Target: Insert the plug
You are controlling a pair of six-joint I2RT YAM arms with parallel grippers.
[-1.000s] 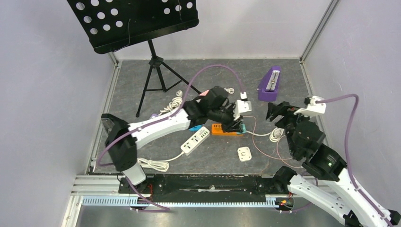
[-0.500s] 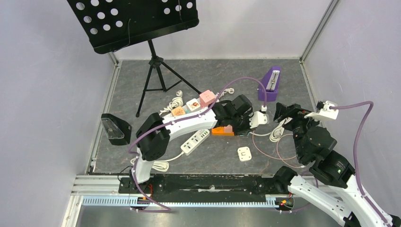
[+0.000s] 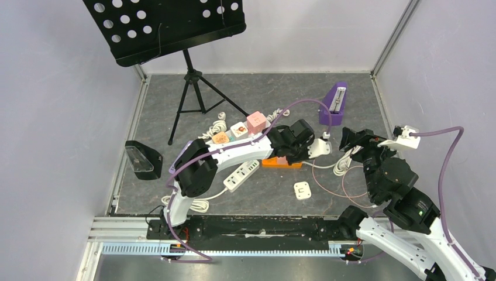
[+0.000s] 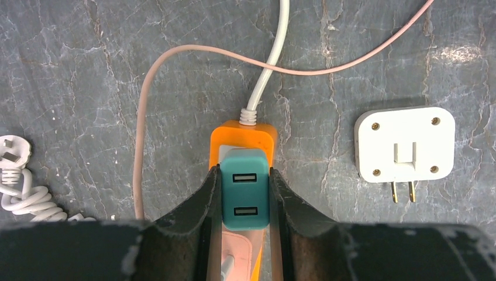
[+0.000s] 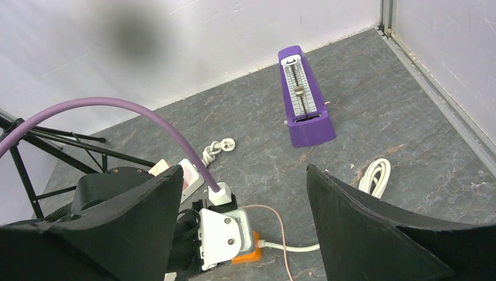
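gripping the teal plug (image 4: 245, 198) by its 2 long sides, the left gripper (image 4: 244, 174) has its fingers clamped on it, right over the orange strip (image 4: 243, 130) in the middle of the table. in the left wrist view the plug sits square on the strip's face, at the end where the white cable (image 4: 266, 70) leaves, with its 2 usb ports facing up. it looks lined up with a socket and at least partly in, but the prongs are hidden, so how deep it sits cannot be told. the right gripper (image 5: 241, 222) hangs to the right with fingers wide apart, holding nothing. a white adapter (image 4: 405, 145) lies loose just beside the strip, prongs bare.

judged from this, pick-up and alignment are done. what is left is likely a last push down if the plug is not fully home, then letting go and lifting clear without tugging it back out.
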